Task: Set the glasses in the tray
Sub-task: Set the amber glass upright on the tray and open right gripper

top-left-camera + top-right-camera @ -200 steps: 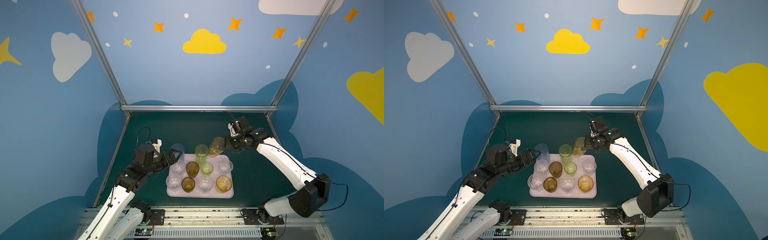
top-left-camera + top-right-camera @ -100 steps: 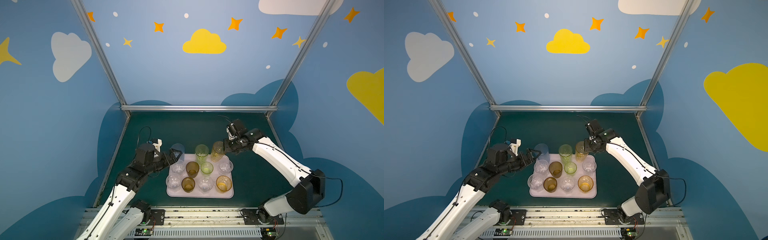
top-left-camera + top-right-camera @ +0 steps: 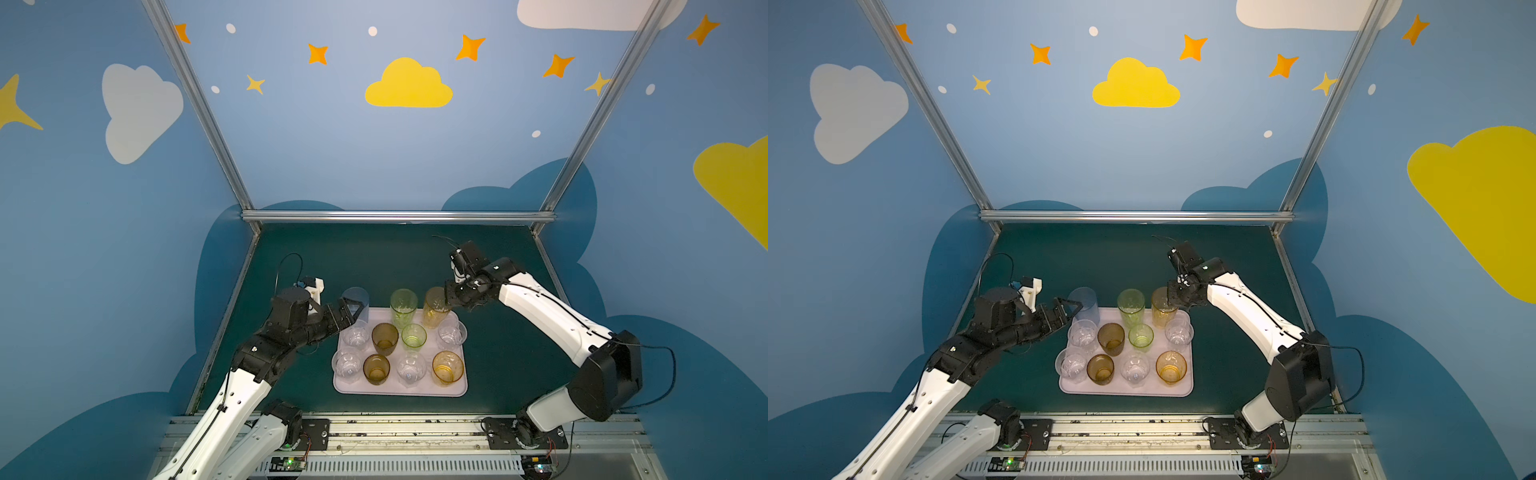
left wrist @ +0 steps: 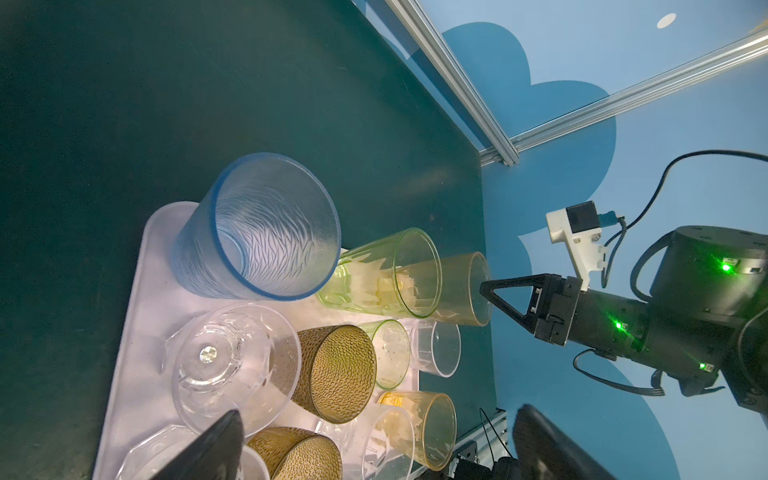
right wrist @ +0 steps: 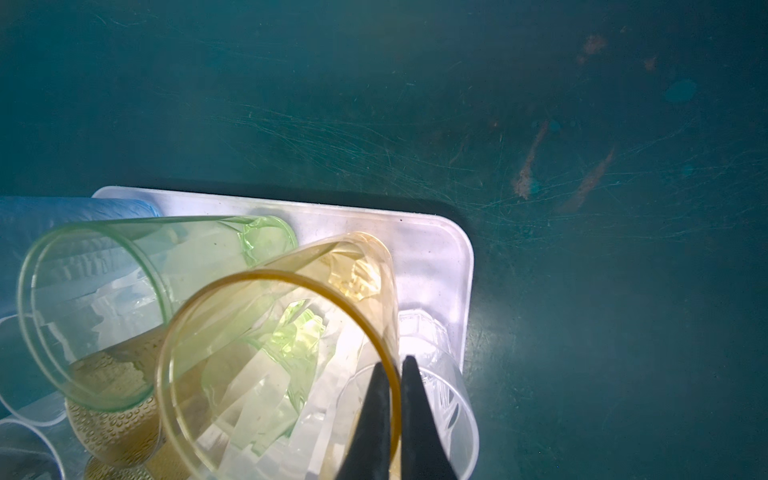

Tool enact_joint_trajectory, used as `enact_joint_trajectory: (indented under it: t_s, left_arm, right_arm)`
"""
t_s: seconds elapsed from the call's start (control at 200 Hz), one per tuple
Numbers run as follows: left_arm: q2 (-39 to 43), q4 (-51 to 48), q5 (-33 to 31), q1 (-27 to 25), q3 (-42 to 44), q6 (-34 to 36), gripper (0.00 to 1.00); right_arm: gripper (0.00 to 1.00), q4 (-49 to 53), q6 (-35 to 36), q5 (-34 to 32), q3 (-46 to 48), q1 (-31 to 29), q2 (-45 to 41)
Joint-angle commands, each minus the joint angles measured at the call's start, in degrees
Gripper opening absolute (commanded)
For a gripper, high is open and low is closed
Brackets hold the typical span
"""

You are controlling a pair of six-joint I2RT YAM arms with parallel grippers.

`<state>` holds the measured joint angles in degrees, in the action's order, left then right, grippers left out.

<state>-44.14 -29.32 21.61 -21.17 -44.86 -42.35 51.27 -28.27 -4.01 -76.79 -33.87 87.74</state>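
Right tool [image 5: 395, 365], partly cropped, pinches the tall orange glass [image 5: 353, 270] at its rim.

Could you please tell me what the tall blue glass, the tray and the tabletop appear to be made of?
Tall blue glass: probably frosted translucent plastic; wavy moulded ribs inside.
Tray: pale matte plastic, seemingly; rounded moulded rim.
Tabletop: dark green matte sheet, finely scratched; material unclear.
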Motion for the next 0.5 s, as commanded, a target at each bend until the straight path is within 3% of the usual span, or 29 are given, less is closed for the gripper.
enact_joint_trajectory:
  t_s: [0.0,0.496]
  left_arm:
    - [0.39,1.04,0.37,-0.16,0.7,0.72,1.0]
    - [0.39,0.23,-0.51,-0.06,0.7,1.21,1.0]
  right_arm:
    - [0.0,0.19,-0.55,-0.56,0.3,-0.23,0.74]
    - [0.03,-1.25,-0.73,-0.21,0.37,-0.33,2.52]
